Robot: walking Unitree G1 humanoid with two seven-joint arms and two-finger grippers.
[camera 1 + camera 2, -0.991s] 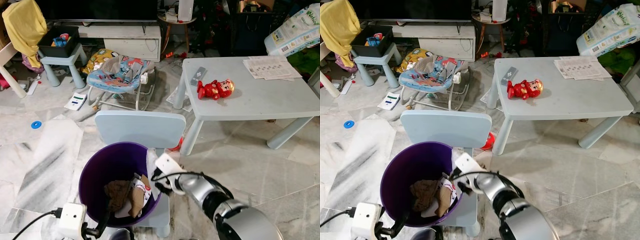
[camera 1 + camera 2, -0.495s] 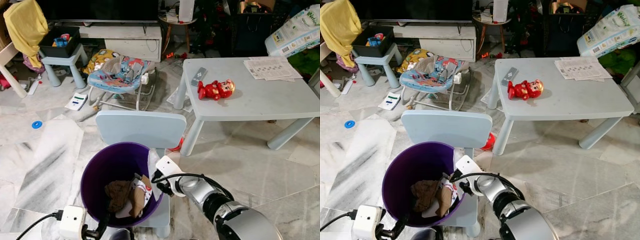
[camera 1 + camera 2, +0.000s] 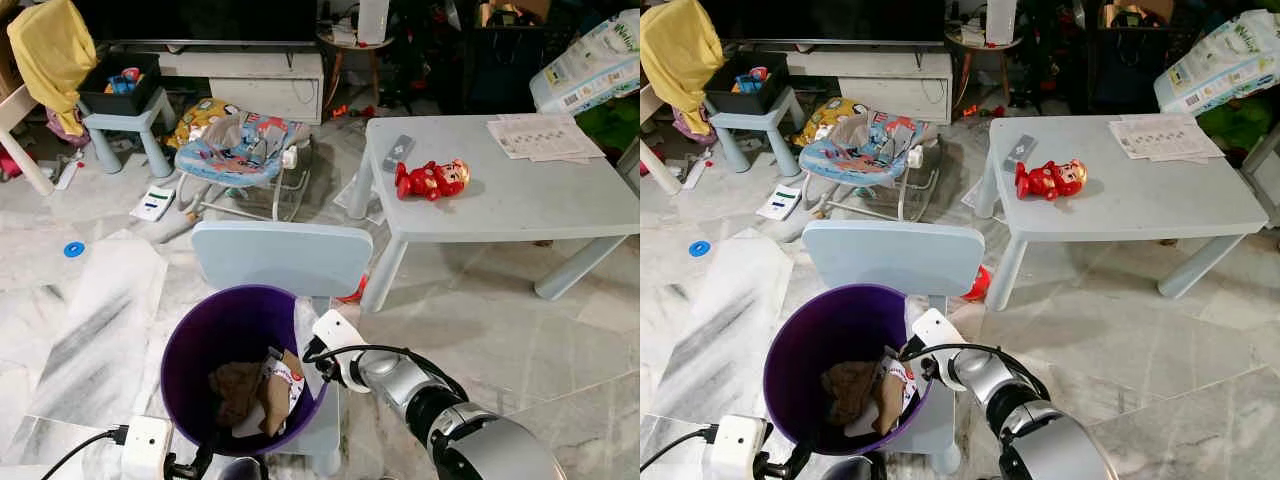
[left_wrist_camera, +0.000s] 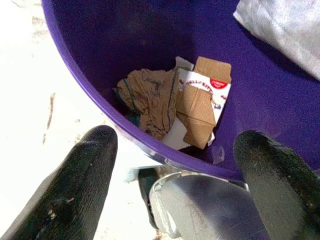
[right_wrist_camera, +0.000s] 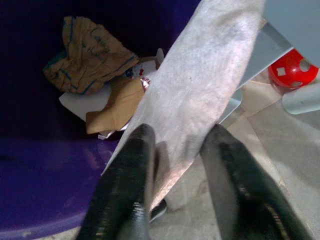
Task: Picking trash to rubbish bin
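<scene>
Between the right gripper's (image 5: 175, 165) black jaws, seemingly pinched, a grey sheet (image 5: 200, 95) hanging over the purple bin's (image 3: 185, 345) rim, best carried further inward before letting go; left gripper (image 4: 175, 175) spread wide, empty, beside the bin.
</scene>
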